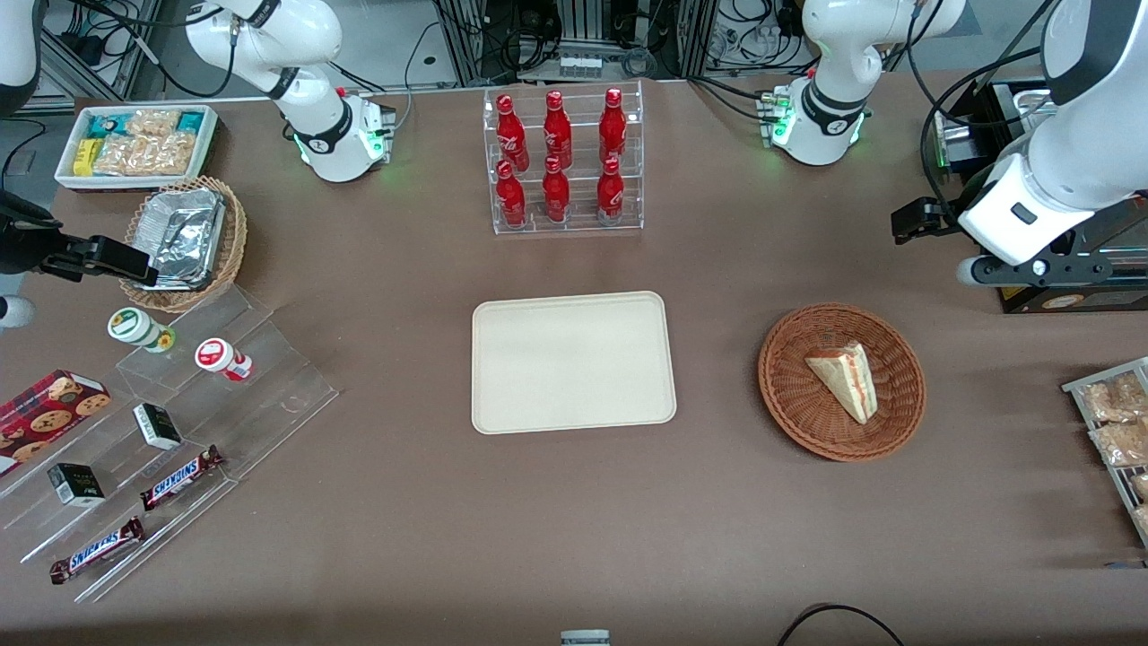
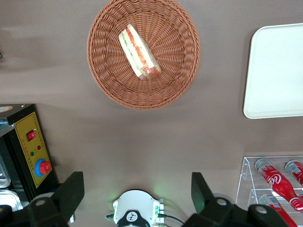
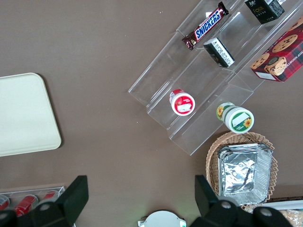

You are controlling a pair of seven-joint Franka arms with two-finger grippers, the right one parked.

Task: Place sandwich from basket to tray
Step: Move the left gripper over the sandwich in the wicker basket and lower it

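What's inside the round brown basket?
One clear-wrapped triangular sandwich lies in the reddish-brown woven wicker basket. What's beneath the sandwich is covered. The left arm's open gripper hangs apart from it.

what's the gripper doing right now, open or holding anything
Left arm's gripper: open, holding nothing, raised clear of the round reddish-brown wicker basket.

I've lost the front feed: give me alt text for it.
A wrapped sandwich lies in the round wicker basket, beside the bare cream tray at mid-table. The open claw hangs toward the working arm's end, above the table, farther from the camera than the basket.
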